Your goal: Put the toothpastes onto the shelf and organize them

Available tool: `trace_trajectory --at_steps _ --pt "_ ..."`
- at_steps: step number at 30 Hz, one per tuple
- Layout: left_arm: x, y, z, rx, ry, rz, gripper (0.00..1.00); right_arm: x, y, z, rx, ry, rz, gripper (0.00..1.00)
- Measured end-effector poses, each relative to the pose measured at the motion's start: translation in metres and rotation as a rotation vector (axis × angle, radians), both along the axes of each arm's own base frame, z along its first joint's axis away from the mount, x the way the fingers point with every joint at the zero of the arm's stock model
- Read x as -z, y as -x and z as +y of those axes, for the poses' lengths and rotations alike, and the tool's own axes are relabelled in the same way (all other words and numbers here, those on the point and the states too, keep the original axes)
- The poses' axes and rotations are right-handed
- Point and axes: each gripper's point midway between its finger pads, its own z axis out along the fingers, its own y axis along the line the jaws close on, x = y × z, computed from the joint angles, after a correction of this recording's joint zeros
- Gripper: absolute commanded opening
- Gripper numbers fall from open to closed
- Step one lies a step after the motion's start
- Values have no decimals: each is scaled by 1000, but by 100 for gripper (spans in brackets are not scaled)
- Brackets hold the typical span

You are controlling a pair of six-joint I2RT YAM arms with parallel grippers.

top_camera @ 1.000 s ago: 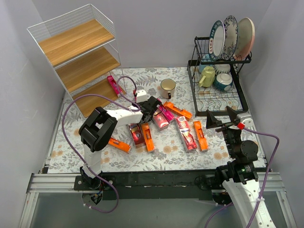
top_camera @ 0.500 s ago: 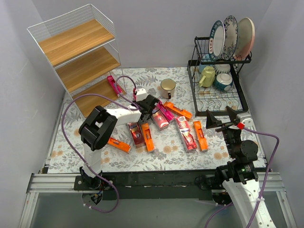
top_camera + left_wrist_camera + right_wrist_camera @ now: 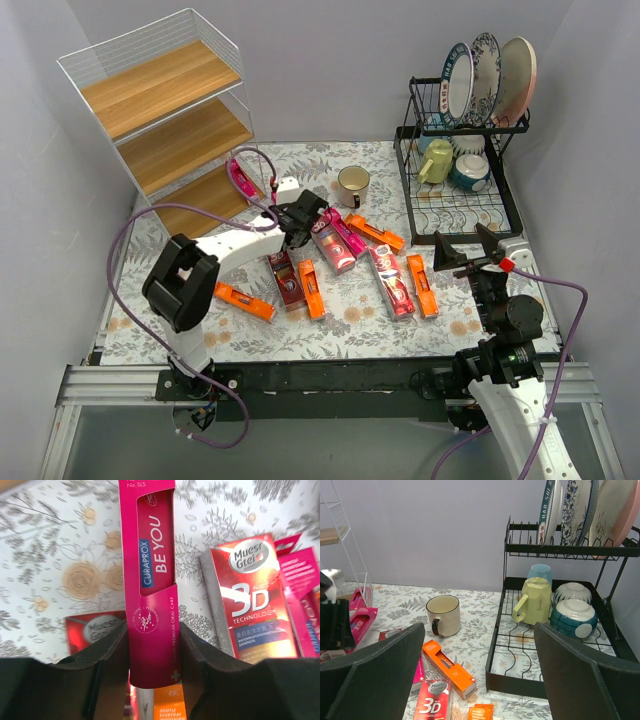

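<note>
My left gripper [image 3: 297, 220] is shut on a slim magenta-pink toothpaste carton [image 3: 150, 555], its fingers [image 3: 112, 655] clamping the near end above the table. Below it lie a dark red "3D" carton [image 3: 250, 600], another dark red one [image 3: 92, 632] and an orange one [image 3: 167, 705]. Several cartons lie on the table: dark red [image 3: 287, 280], [image 3: 392, 280], orange [image 3: 312, 290], [image 3: 245, 302], [image 3: 375, 232], [image 3: 423, 285], magenta [image 3: 347, 238]. One magenta carton [image 3: 238, 178] lies on the bottom board of the shelf [image 3: 160, 110]. My right gripper [image 3: 465, 252] is open and empty, near the front right.
A cream mug [image 3: 352, 183] stands behind the cartons; it also shows in the right wrist view [image 3: 443, 615]. The black dish rack [image 3: 505, 215] with plates, bowls and a yellow mug stands at the back right. Purple cable loops over the left arm.
My left gripper has risen a little, with the magenta carton in it. The right arm has not moved.
</note>
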Motion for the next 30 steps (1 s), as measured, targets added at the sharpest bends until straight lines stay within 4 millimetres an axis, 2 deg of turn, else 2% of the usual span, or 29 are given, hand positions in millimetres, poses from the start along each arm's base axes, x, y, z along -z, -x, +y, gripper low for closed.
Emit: trace_trajectory --at_steps 5,7,10,14,18,30 --pt "-39 -2 27 -55 44 -45 35 0 0 0 -2 0 0 99" --pt "-52 -1 49 -96 65 -60 35 0 0 1 -4 1 1 99" --pt "-58 3 80 -147 79 -69 35 1 0 1 -5 3 3 98" --pt "-55 8 116 -196 65 -61 35 2 1 2 -10 4 5 99" --pt "-47 5 128 -188 28 -61 35 1 1 4 -16 4 2 99" --pt "-14 -26 159 -179 -37 -112 36 -3 7 5 -29 0 -16 99"
